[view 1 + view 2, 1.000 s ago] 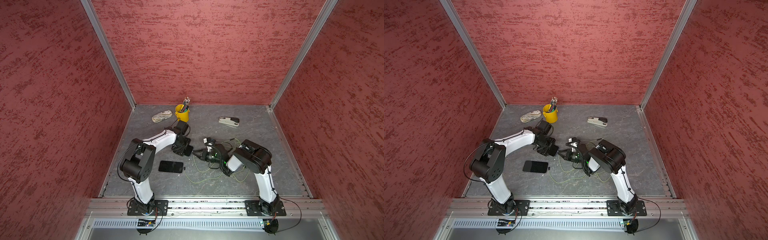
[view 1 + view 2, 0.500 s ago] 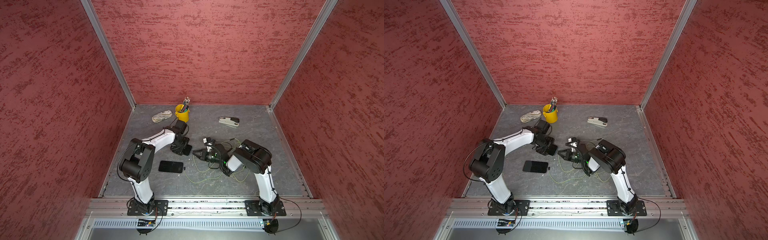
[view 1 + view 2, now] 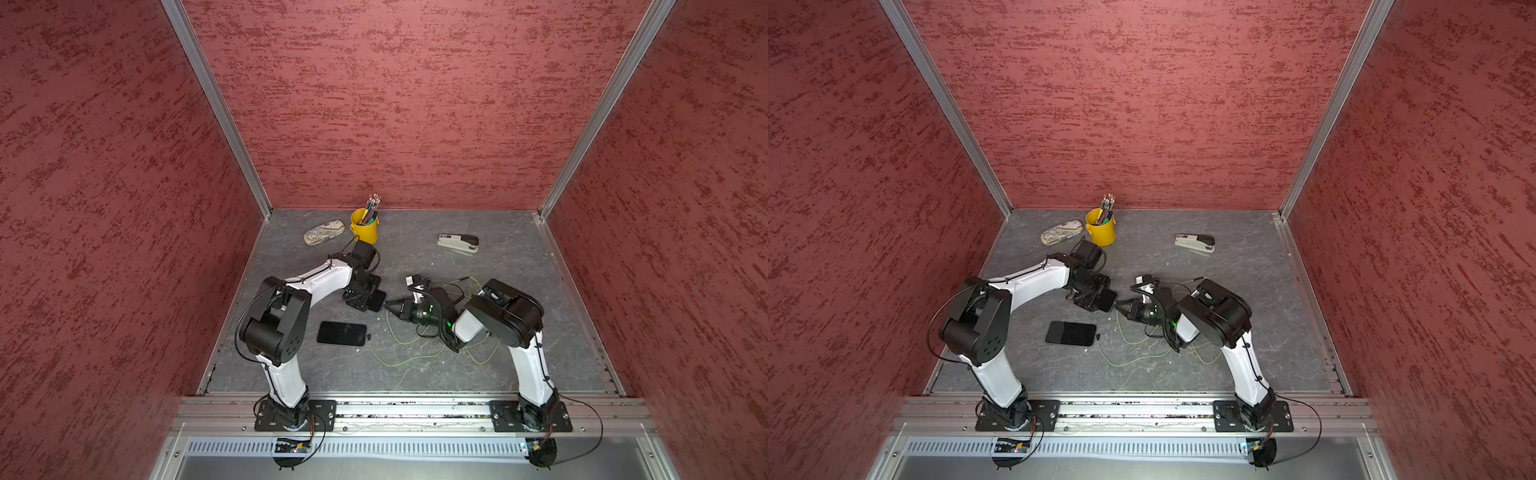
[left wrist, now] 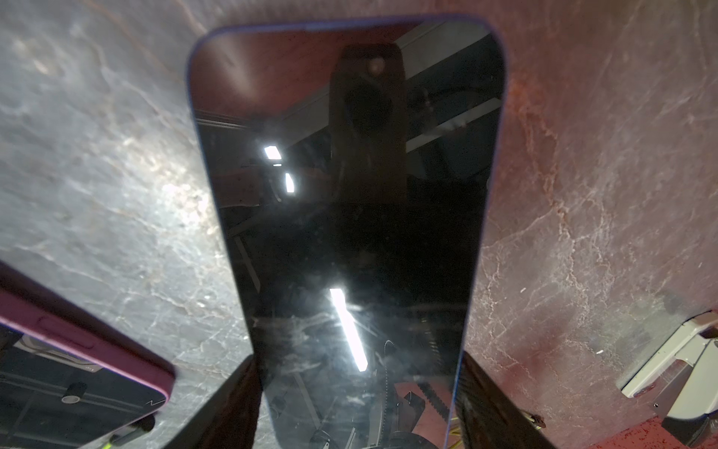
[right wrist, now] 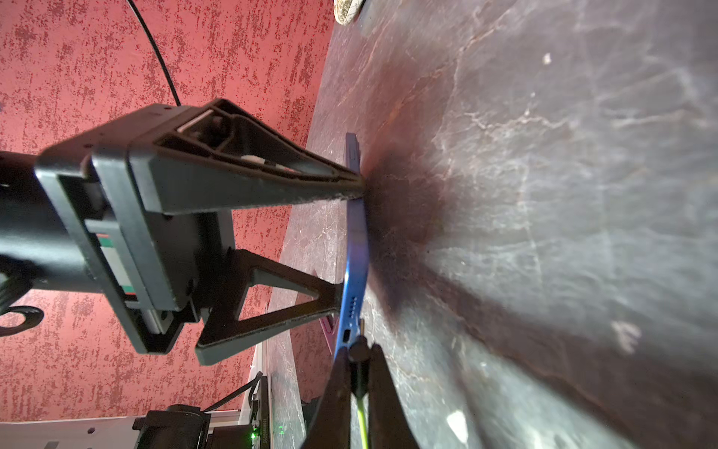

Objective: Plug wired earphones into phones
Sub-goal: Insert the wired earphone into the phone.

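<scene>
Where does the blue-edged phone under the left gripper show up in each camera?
Top view: blue-edged phone, mid-table between the arms.
Top view: same spot.
Left wrist: fills the middle, screen up.
Right wrist: thin blue strip, edge-on.
Shared landmark: left gripper straddling it.

A grey desk (image 3: 374, 382) with pale, stone-like veining forms the floor of the enclosure. Behind the desk rises a back wall (image 3: 415, 104) of rough red plaster streaked with darker red. Side walls (image 3: 104, 187) of the same finish close in the desk's flanks. Aluminium corner posts (image 3: 215, 104) climb from the desk's rear corners. An aluminium rail (image 3: 415, 409) runs along the desk's front edge, with a slotted grey vent strip (image 3: 415, 448) just beyond it. In the left wrist view, white glare (image 4: 175, 194) and a red cast lie on the desk.
</scene>
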Action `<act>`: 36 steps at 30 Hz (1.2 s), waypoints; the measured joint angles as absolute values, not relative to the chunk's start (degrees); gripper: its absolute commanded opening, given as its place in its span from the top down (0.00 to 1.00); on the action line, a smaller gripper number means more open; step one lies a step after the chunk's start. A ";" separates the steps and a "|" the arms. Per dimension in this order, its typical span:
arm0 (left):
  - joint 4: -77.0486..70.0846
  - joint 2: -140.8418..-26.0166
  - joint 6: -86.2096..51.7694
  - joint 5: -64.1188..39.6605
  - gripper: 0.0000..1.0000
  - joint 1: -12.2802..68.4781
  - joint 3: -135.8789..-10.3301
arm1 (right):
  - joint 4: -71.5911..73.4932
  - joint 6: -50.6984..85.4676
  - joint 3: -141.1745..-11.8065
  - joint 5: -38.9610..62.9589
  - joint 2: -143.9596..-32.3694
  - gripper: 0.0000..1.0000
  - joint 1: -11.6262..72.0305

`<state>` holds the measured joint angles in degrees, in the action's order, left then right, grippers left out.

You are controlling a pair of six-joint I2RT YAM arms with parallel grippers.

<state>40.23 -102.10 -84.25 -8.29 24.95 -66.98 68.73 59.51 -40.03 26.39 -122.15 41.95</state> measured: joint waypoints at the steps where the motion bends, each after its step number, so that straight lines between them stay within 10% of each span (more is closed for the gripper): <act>1: 40.23 -102.10 -84.27 -8.29 0.35 24.97 -66.98 | 68.73 59.51 -40.03 26.39 -122.15 1.00 41.95; 36: 40.62 -103.20 -85.27 -7.03 0.36 25.12 -67.83 | 68.75 59.51 -40.03 26.37 -122.15 1.00 42.06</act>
